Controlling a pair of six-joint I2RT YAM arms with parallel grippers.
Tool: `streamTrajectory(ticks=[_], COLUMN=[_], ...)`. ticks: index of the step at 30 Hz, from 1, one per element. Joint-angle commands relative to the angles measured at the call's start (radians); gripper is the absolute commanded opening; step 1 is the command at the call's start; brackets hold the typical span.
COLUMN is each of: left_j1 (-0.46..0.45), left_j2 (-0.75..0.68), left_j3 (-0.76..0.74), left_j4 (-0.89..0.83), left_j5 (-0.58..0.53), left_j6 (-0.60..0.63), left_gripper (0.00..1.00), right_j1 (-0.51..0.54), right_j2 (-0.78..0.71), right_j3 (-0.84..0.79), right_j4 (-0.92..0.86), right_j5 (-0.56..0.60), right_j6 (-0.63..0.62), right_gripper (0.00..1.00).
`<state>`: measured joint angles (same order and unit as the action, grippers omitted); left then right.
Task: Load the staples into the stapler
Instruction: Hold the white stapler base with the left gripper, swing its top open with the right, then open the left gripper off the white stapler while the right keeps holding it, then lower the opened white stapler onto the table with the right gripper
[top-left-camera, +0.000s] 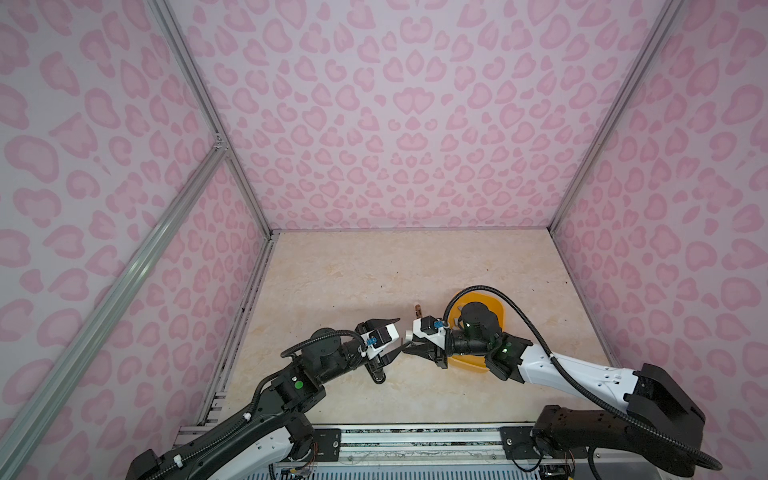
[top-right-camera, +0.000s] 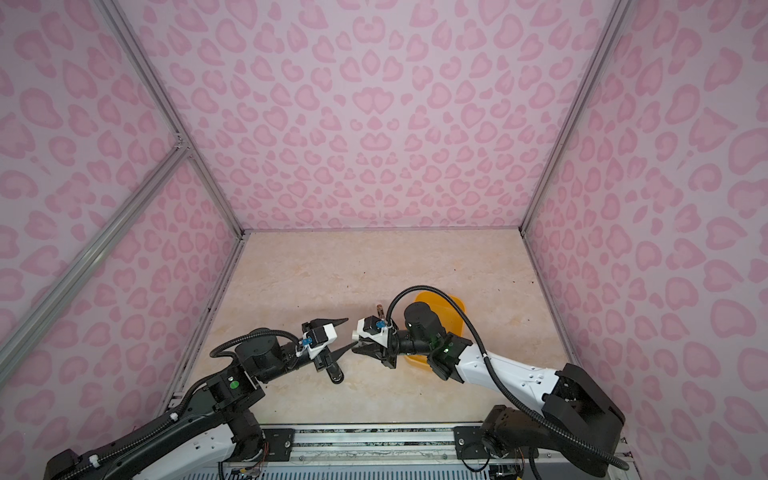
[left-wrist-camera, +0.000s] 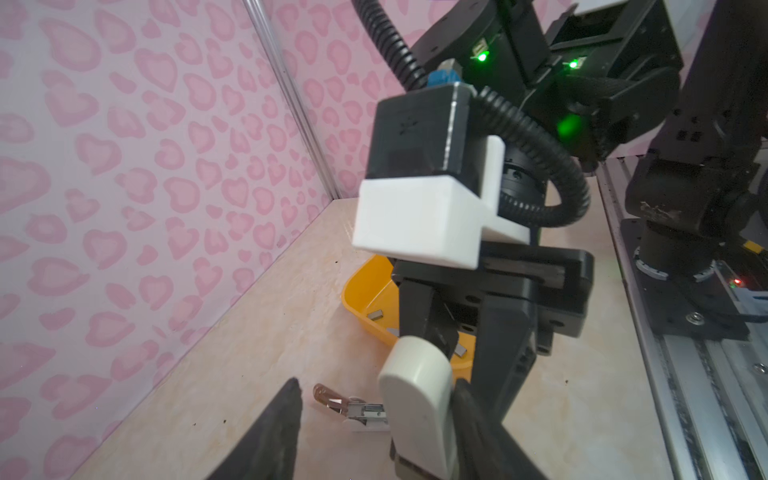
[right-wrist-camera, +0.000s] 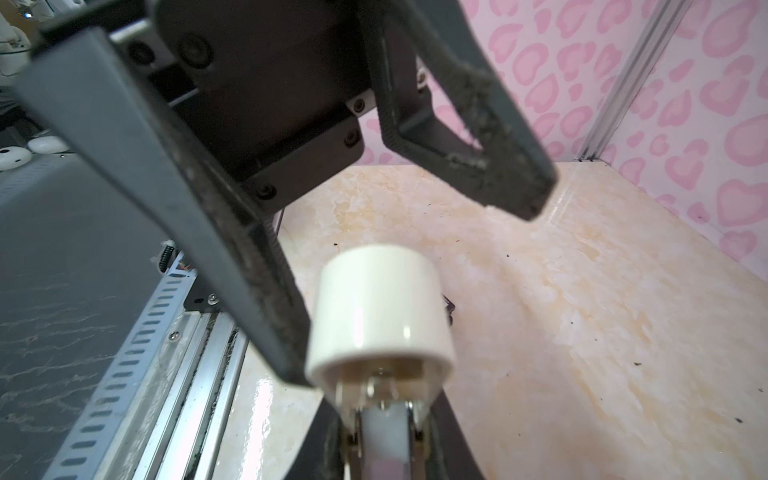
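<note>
Marble-look table (top-left-camera: 353, 270), pink walls. Stapler (right-wrist-camera: 378, 307) is up off the table. Right gripper (top-left-camera: 411, 350) looks clamped on it; left gripper (top-left-camera: 398, 336) stands apart at its white end. Staples (left-wrist-camera: 376, 316) lie in the tray (left-wrist-camera: 361, 291). Judged: none loaded yet.

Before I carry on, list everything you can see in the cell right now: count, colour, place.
white stapler: one, white, held up off the table near the middle
second stapler: one, clear brown and bare metal, lying on the table near the tray
staples: three showing, grey, inside the tray; others may be hidden
tray: one, orange-yellow, on the table's right half
table: one, beige marble
walls: pink heart print, around the table
left gripper: black fingers open, facing the white stapler
right gripper: black fingers shut on the white stapler
</note>
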<state>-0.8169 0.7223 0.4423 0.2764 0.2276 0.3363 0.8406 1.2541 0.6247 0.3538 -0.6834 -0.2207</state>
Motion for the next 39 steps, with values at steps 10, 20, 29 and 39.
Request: streamTrajectory(ticks=[10, 20, 29, 39], left_j1=[0.004, 0.008, 0.077, 0.078], left_j2=[-0.172, -0.109, -0.193, -0.06], left_j3=[-0.133, -0.03, 0.002, 0.145], left_j4=[0.187, 0.094, -0.059, -0.253], left_j5=[-0.697, -0.852, -1.02, -1.045], left_j6=[-0.107, -0.276, -0.655, -0.713], left_gripper=[0.73, 0.98, 0.98, 0.98], right_j1=[0.11, 0.107, 0.086, 0.007], right_j2=[0.293, 0.489, 0.621, 0.67], right_j3=[0.273, 0.409, 0.479, 0.482], right_j4=[-0.225, -0.403, -0.447, -0.458], right_j5=[0.457, 0.708, 0.714, 0.716], right_j6=[0.261, 0.415, 0.542, 0.619], right_gripper=[0.0, 0.0, 0.0, 0.0])
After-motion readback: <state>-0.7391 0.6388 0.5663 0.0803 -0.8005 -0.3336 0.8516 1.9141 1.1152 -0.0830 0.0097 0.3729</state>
